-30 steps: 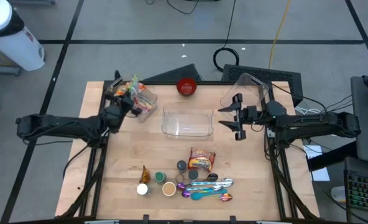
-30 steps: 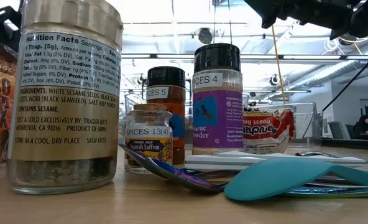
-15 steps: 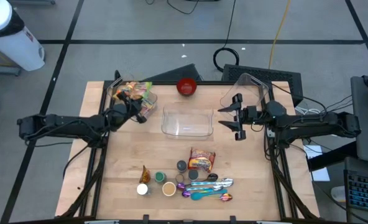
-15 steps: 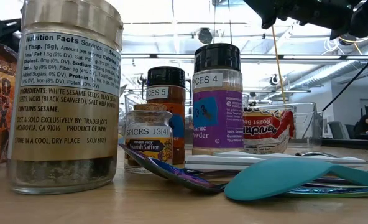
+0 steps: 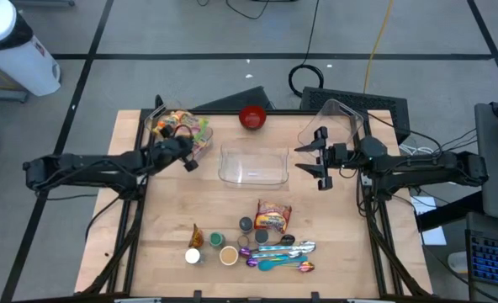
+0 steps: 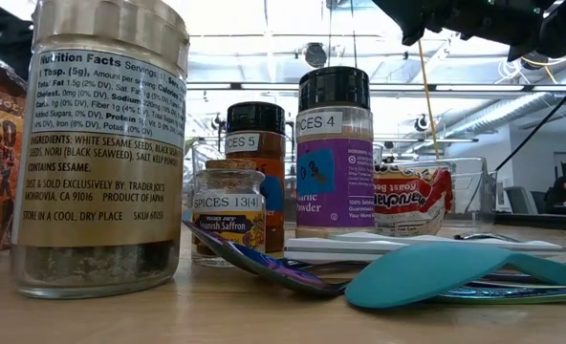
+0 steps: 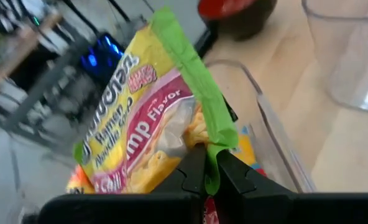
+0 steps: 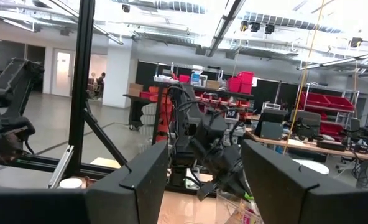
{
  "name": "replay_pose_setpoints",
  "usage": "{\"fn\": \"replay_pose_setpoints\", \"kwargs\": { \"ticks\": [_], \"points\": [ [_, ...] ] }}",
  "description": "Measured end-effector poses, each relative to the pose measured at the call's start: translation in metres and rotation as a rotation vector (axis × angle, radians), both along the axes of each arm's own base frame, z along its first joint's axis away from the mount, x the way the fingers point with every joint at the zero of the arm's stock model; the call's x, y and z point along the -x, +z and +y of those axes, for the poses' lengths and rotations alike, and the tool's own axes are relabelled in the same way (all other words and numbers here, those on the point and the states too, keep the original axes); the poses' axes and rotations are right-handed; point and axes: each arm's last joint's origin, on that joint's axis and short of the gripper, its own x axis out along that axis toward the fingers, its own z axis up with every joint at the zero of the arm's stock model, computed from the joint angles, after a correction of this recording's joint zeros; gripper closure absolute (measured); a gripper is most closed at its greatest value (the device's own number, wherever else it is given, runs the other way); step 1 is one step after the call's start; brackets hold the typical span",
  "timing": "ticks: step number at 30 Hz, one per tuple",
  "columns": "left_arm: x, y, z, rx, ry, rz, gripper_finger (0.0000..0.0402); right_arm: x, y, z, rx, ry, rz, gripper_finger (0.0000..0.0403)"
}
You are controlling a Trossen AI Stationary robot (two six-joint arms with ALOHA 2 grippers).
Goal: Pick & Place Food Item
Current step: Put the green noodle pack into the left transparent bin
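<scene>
Green edge of a noodle packet (image 7: 171, 124) sits pinched between the left jaws (image 7: 206, 174), which are clamped on its corner; the packet is yellow and pink and stands up out of a clear bin (image 5: 200, 135) at the worktop's (image 5: 173, 210) far left corner. From above, the left gripper (image 5: 184, 156) is just beside that bin, its arm reaching in from the left edge. Other bright wrappers lie in the bin under the packet. A red bowl (image 5: 251, 117) stands at the far edge, and a clear tub (image 5: 253, 163) sits mid-worktop between the two arms. The right gripper (image 5: 319, 160) hovers just right of that tub with its jaws apart, holding nothing. Toward the near edge are a snack bag (image 5: 272, 218), a cluster of spice jars (image 5: 224, 246) and coloured spoons (image 5: 281, 256). In the low view the big jar (image 6: 101, 143) fills the left, with smaller jars and a teal spoon (image 6: 446, 272) beside it
</scene>
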Motion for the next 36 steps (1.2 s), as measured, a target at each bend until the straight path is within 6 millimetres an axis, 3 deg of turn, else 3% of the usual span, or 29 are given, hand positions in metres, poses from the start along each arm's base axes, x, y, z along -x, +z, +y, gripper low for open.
{"fn": "replay_pose_setpoints", "kwargs": {
  "ticks": [8,15,19,25,31,36],
  "points": [
    [-0.003,0.024,-0.001,0.189,0.057,-0.023,0.0392,0.0,0.0,0.0,-0.001,0.0,0.003,0.0207],
    [0.008,0.016,-0.005,0.313,0.159,0.053,0.0393,0.0,-0.001,0.0,-0.002,0.0,0.009,0.0207],
    [0.007,0.017,-0.004,0.334,0.192,0.004,0.0393,0.0,-0.001,0.0,-0.002,0.0,0.008,0.0207],
    [0.005,0.017,-0.005,0.392,0.182,-0.046,0.0322,0.0,0.0,0.0,-0.001,0.0,0.004,0.0207],
    [0.008,0.02,-0.003,0.305,0.261,-0.057,0.023,0.0,0.0,0.0,0.0,0.0,0.004,0.0207],
    [0.011,0.033,-0.005,0.27,0.225,-0.099,0.0181,0.0,0.0,0.0,0.001,0.0,0.005,0.0207]
  ]
}}
